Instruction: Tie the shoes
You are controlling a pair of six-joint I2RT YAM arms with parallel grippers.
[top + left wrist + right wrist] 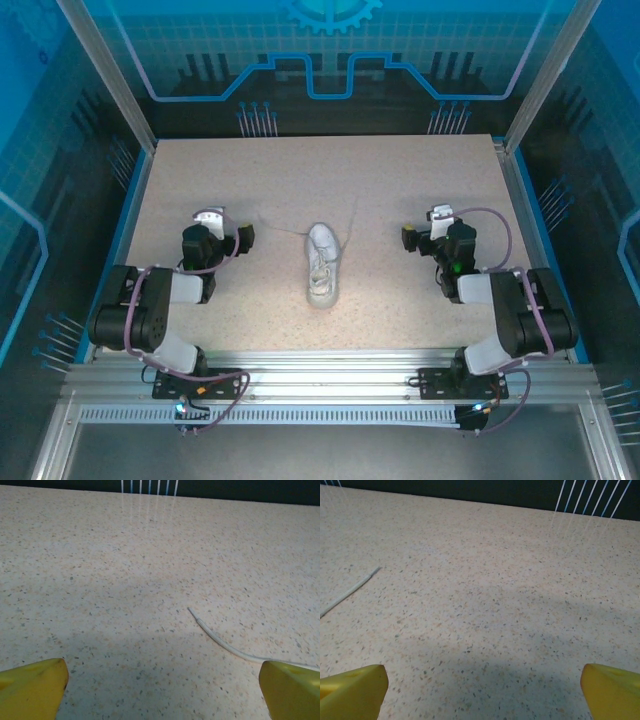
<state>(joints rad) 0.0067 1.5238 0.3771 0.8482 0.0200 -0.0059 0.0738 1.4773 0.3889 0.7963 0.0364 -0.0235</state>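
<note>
— Where's the sneaker sitting, then?

— Middle of the table, between the two claws. From the left claw it lies off to that claw's right. From the right claw it lies off to its left. The gap looks about the same on either side.

— Which way does it run?

— Its long axis goes near-to-far, much the same line both claws are facing. So neither claw is aimed at the shoe; it sits abreast of them. I can't say for sure which end is the toe.

— Are they holding anything?

— No. Both are spread wide, with nothing between their fingers but bare tabletop.

— And the laces?

— Loose, untied. The left lace trails out toward the left claw. Its tip lies just ahead of that claw, a little right of centre, and the strand curves back to pass close by the claw's right-hand finger. The right lace lies ahead and far to the left of the right claw, well clear of its fingers.

— So which one goes first?

— My guess is the left. Its lace is nearer, so a small shift to its right and a dip down should bracket it. The right claw would have to reach forward and swing left a good deal more. It's thin white string on a pale speckled top, though, so it would be easy to close on nothing.
</note>
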